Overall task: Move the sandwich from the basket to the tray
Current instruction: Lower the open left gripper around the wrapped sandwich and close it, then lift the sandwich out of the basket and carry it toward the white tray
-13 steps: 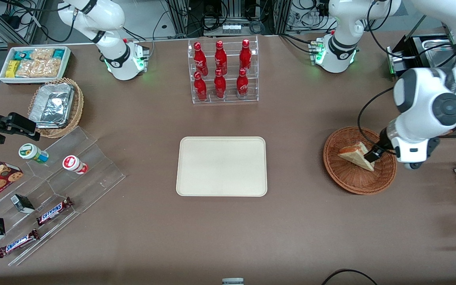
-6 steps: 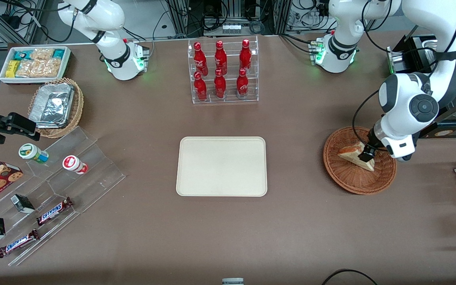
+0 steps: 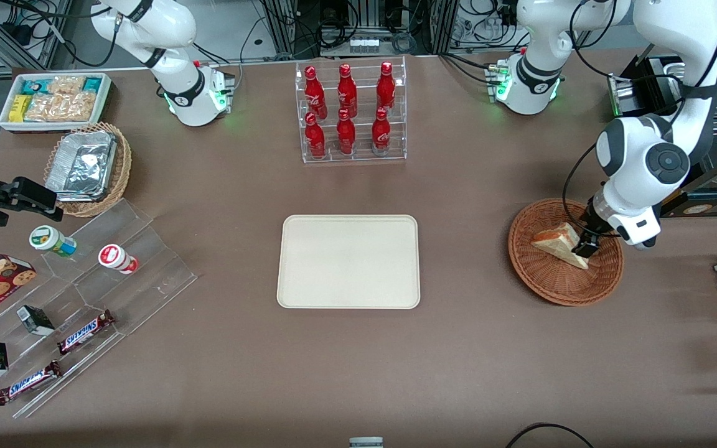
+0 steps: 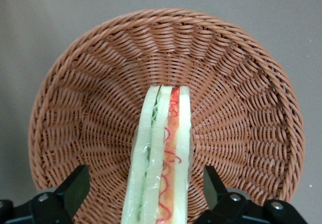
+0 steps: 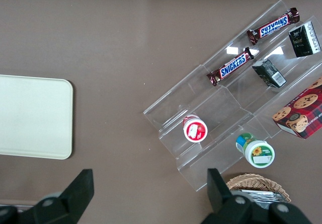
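Observation:
The sandwich [image 3: 557,244] is a pale bread wedge lying in the reddish-brown wicker basket [image 3: 542,283] toward the working arm's end of the table. In the left wrist view the sandwich [image 4: 161,158] shows its cut edge with green and red filling, resting in the basket [image 4: 85,83]. My left gripper [image 3: 582,249] is over the basket at the sandwich. It [image 4: 146,189] stands open, one black finger [image 4: 75,186] on each side of the wedge with a gap between each finger and the bread. The cream tray [image 3: 349,261] lies bare at mid-table.
A clear rack of red bottles [image 3: 349,112] stands farther from the front camera than the tray. Toward the parked arm's end are an acrylic stand with snack bars [image 3: 84,330], a tan basket with foil trays [image 3: 88,168] and a white snack bin [image 3: 53,99].
The left gripper has come down at the basket, shifting slightly along the sandwich. The sandwich has not moved.

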`<state>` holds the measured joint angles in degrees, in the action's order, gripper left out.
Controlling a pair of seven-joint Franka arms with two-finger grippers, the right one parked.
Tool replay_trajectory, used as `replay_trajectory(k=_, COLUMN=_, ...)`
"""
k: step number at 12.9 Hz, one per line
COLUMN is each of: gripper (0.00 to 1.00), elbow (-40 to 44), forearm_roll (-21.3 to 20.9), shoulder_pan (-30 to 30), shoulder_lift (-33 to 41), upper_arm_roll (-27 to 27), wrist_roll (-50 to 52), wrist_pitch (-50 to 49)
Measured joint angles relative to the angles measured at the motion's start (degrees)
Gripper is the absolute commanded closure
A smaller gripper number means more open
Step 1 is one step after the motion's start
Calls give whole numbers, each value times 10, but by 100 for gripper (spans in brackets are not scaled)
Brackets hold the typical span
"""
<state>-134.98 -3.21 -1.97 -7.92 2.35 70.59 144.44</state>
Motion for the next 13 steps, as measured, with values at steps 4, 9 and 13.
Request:
replay_trajectory(k=4, gripper=0, elbow=-6, forearm_roll=0, shoulder_pan=-8, shoulder_lift=-18, upper_arm_roll=-2, wrist_roll=30, wrist_pitch=29)
replay_trajectory(k=9, gripper=45, elbow=-6, forearm_roll=0, shoulder_pan=-21, shoulder_lift=-34, upper_arm_roll=-4, wrist_roll=47, wrist_pitch=46)
replay_trajectory(k=13, gripper=100, elbow=-6, forearm_roll=0, shoulder_pan=-34, shoulder_lift=-37, upper_arm_roll=-4, wrist_roll=69, wrist_pitch=48)
